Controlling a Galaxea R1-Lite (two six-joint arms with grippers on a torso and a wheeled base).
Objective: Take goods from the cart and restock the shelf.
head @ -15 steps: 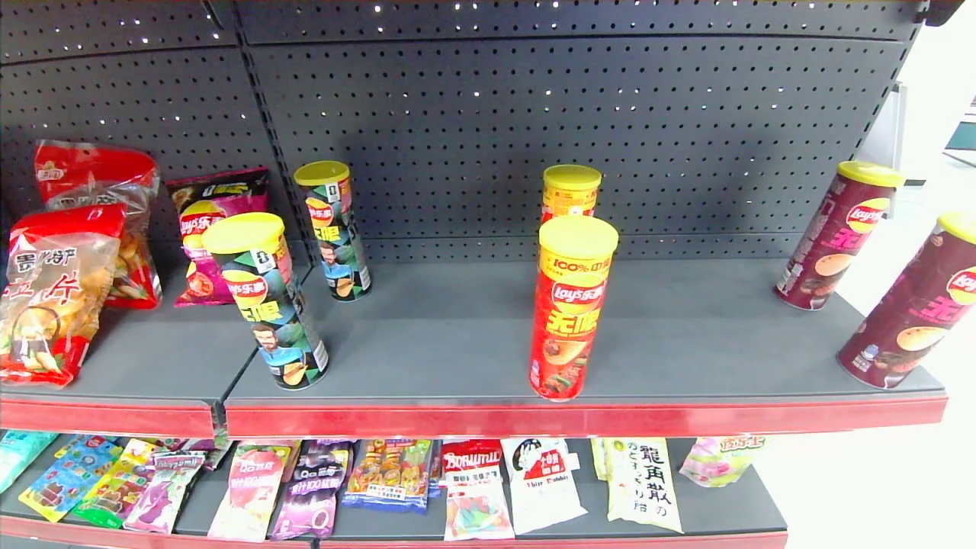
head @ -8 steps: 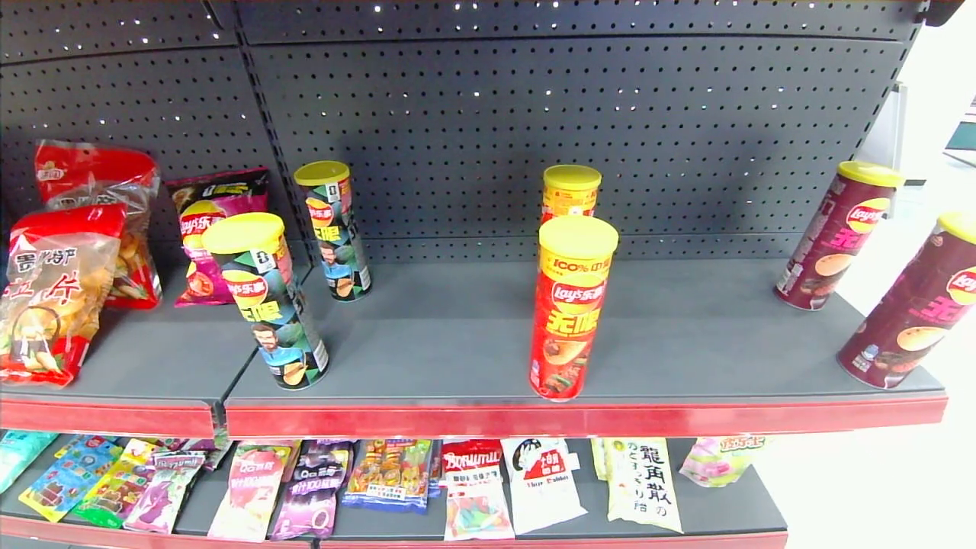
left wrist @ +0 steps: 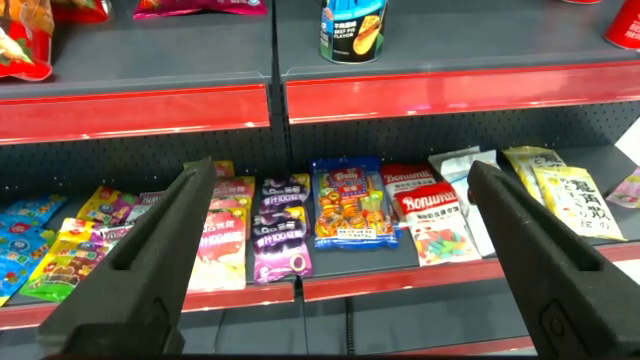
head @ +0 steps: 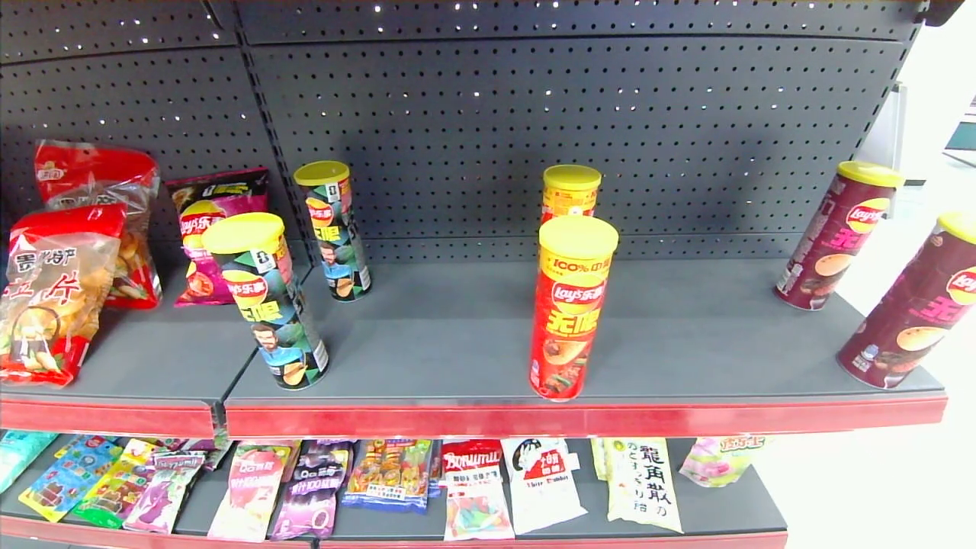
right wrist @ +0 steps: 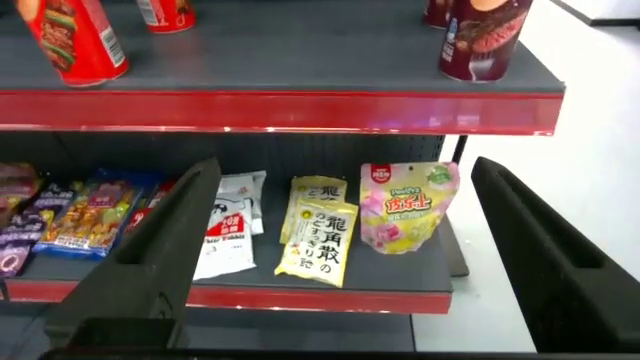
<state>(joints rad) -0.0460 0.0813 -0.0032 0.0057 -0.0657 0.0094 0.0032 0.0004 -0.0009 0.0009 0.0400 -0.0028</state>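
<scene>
Starting at the left, red snack bags (head: 53, 297) lean at the end of the shelf (head: 457, 335), with a pink bag (head: 210, 229) behind. Next stand two dark cans (head: 267, 301), then two red cans (head: 572, 305) in the middle, one behind the other, and two purple-brown cans (head: 839, 236) at the right end. Big bare gaps lie between them. Nothing has moved in the last second. The left gripper (left wrist: 335, 180) and the right gripper (right wrist: 345, 170) hang low by the sweet packs (left wrist: 345, 205), both with jaws wide apart and nothing in them. So I think no new goods are coming yet, and a trip to the cart is next
</scene>
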